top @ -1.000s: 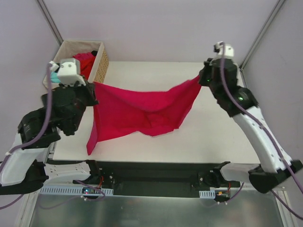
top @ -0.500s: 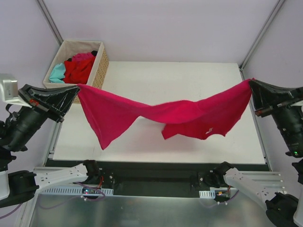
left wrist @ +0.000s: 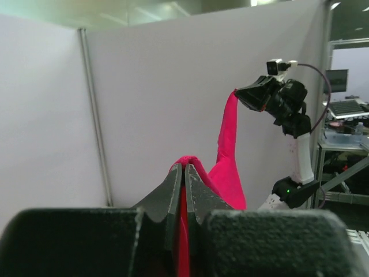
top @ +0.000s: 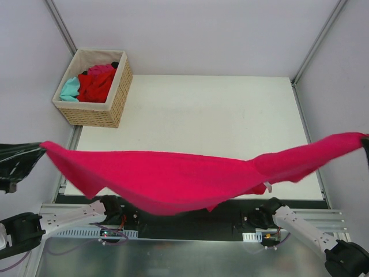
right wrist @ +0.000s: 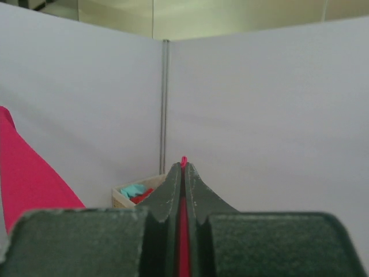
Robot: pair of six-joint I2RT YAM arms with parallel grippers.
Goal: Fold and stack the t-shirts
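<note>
Step in hand: spreading one shirt in the air ahead of laying it down to fold. Left gripper (left wrist: 183,173) is clamped on one end of the magenta shirt (top: 173,179), jaws pressed together with cloth between them. The shirt hangs taut over the near edge of the table (top: 219,115), clear of the top, sagging in the middle. Its long axis runs left-right along that edge, both ends about level. Right gripper (right wrist: 183,170) is pinched tight on the other end. Remaining shirts sit in the basket (top: 95,111) off the far left corner. Next: carry it forward and lower both ends evenly, keeping tension so it lands flat.
</note>
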